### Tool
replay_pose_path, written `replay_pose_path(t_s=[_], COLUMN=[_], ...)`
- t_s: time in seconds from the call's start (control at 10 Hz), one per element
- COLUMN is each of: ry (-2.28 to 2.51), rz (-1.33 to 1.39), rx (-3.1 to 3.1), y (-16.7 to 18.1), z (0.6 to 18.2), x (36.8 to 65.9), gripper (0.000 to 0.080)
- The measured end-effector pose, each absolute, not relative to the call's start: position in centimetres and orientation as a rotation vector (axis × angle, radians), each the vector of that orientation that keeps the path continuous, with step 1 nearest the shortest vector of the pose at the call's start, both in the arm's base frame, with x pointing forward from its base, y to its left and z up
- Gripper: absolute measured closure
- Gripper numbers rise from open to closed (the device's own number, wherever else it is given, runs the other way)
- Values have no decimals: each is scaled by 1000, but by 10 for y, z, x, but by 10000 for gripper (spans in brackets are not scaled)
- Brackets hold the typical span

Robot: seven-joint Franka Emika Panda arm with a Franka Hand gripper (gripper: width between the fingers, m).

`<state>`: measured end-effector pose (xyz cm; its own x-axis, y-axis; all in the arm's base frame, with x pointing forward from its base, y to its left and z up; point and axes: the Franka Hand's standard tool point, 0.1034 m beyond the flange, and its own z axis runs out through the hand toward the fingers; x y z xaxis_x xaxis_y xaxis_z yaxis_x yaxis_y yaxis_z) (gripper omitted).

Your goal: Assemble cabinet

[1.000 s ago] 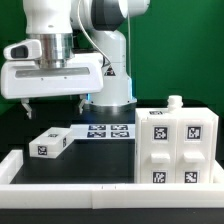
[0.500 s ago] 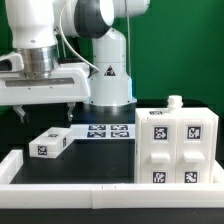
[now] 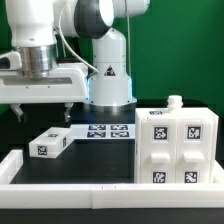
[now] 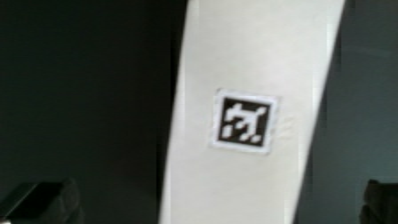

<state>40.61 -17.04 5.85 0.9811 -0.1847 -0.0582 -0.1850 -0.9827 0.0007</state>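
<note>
**Cabinet body**: big white plastic box with square black-and-white tags on its front. It stands upright on the black table at the exterior view's right. A small white peg sits on its top. Smaller tagged blocks look seated in its face, but the seams are too faint to be sure.

**Loose block**: long, flat white plastic piece, tagged on top and on the near end. It lies flat on the table at the exterior view's left, well apart from the cabinet body and just beside the marker board. The wrist view shows it as a pale slab carrying one tag, with a dark fingertip off to either side of it.

**Gripper**: two fingers spread wide with nothing between them. It hovers above the loose block, not touching it.

**Step, as judged:** approach to pick up the loose block, which is not yet joined to the cabinet body.

**Next move calls for:**
- a straight descent so the fingers straddle the block's narrow width, then a close
- possibly a small wrist turn first, since the slab runs slightly aslant in the wrist view

**Also in frame:** a low white border rail runs along the table's near edge, clear of the work.
</note>
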Motion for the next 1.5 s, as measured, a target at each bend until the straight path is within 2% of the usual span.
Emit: replay_pose_path(t_s=[0.3, 0.7, 1.1, 1.5], ry=[483, 456, 412, 352], rz=[99, 103, 82, 60], rx=[-3098, -3103, -3139, -3167], y=[-169, -155, -151, -150], z=[45, 41, 20, 9], x=[404, 409, 398, 391], gripper=[2, 2, 2, 2])
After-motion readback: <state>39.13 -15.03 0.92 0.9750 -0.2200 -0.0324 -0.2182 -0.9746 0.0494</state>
